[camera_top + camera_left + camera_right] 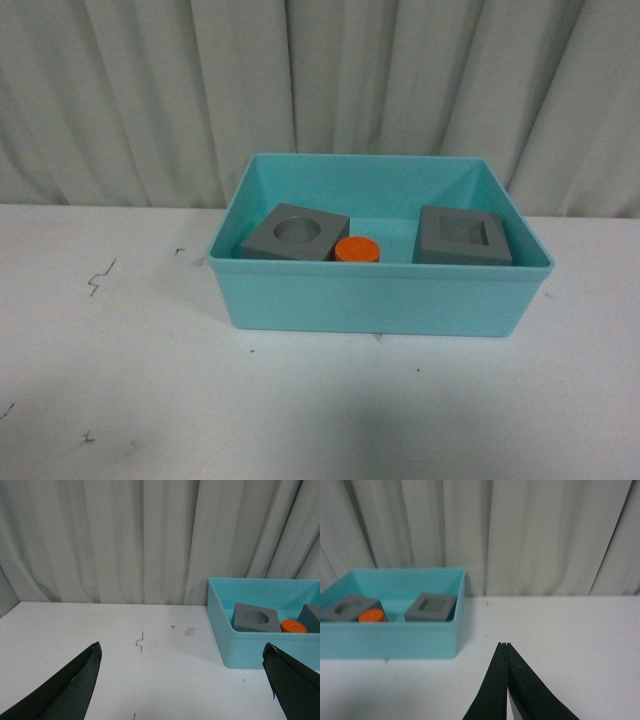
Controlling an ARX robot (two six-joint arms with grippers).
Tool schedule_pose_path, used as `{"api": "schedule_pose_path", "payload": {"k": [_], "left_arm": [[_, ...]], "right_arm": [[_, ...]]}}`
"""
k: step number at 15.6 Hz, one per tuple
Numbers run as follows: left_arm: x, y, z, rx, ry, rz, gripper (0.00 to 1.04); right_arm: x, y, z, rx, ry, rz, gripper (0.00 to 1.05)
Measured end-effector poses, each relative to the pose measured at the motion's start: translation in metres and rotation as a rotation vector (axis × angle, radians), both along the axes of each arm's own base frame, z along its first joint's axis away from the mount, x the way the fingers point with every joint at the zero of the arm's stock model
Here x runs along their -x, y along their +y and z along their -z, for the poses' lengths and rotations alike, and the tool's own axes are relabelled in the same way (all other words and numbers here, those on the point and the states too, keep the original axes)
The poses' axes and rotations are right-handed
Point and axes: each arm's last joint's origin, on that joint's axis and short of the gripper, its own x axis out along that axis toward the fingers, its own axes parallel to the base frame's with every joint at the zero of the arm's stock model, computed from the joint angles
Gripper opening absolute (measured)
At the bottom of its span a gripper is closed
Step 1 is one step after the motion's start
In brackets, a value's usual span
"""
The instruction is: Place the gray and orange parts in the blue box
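Observation:
The blue box (pixel 380 300) stands on the white table in the front view. Inside it lie a gray cube with a round recess (pixel 296 232), an orange cylinder (pixel 357 249) and a gray cube with a square recess (pixel 462 236). Neither arm shows in the front view. My left gripper (pixel 182 652) is open over bare table to the left of the box (pixel 240 647), holding nothing; the round-recess cube (pixel 255 617) and the cylinder (pixel 293 626) show inside. My right gripper (pixel 504 644) is shut and empty, to the right of the box (pixel 395 642).
A pleated white curtain (pixel 320 80) hangs close behind the table. The white tabletop (pixel 120 380) carries small dark scuff marks (pixel 100 278). The same marks (pixel 140 642) show in the left wrist view.

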Motion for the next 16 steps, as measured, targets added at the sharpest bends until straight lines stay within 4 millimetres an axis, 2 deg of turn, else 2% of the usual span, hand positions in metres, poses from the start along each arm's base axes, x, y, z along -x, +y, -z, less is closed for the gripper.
{"api": "schedule_pose_path", "payload": {"k": [1,6,8,9,10,12,13,16], "left_arm": [[0.0000,0.0000,0.0000,0.000,0.000,-0.002,0.98],[0.0000,0.0000,0.0000,0.000,0.000,-0.001,0.98],[0.0000,0.0000,0.0000,0.000,0.000,0.000,0.98],[0.0000,0.0000,0.0000,0.000,0.000,0.000,0.98],[0.0000,0.0000,0.0000,0.000,0.000,0.000,0.98],[0.0000,0.0000,0.0000,0.000,0.000,0.000,0.98],[0.0000,0.0000,0.0000,0.000,0.000,0.000,0.98],[0.0000,0.0000,0.0000,0.000,0.000,0.000,0.98]], "right_arm": [[0.0061,0.0001,-0.0023,0.000,-0.040,-0.002,0.02],[0.0062,0.0001,-0.0018,0.000,-0.035,-0.001,0.02],[0.0062,0.0001,-0.0018,0.000,-0.035,-0.001,0.21],[0.0062,0.0001,-0.0018,0.000,-0.035,-0.001,0.37],[0.0062,0.0001,-0.0018,0.000,-0.035,-0.001,0.44],[0.0061,0.0001,-0.0018,0.000,-0.035,-0.001,0.73],[0.0062,0.0001,-0.0018,0.000,-0.035,-0.001,0.84],[0.0062,0.0001,-0.0018,0.000,-0.035,-0.001,1.00]]}}
